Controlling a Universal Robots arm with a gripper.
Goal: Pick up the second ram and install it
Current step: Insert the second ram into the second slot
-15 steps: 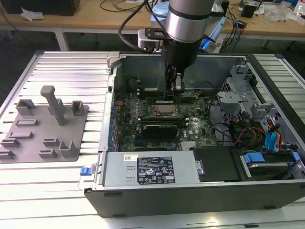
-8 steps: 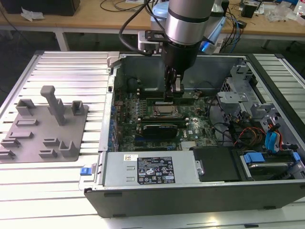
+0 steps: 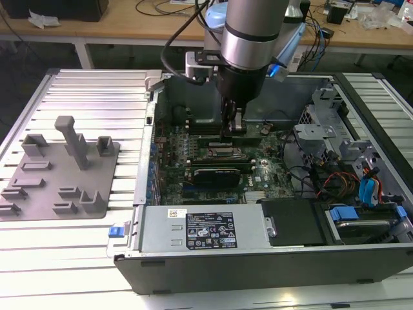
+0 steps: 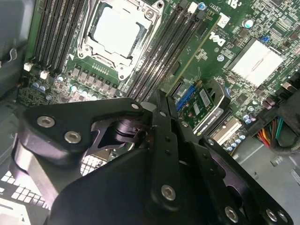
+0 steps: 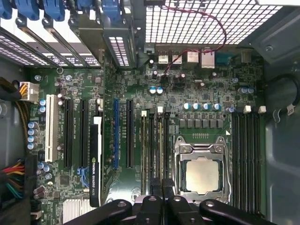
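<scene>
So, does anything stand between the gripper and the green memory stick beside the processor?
Nothing visible. The gripper hangs right above the green memory stick standing beside the processor; no cable or card crosses between them.

You see the gripper [image 4: 161, 97] right above the dark memory slots [image 4: 157, 58], the processor socket [image 4: 118, 33] just beyond it.

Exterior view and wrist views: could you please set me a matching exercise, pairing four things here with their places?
1 grey plastic fixture
2 processor
3 black expansion card
4 gripper

a in its socket
b above the memory slots
c on the slatted table, outside the computer case
d standing edge-on on the motherboard

Pairs: 1c, 2a, 3d, 4b.
</scene>
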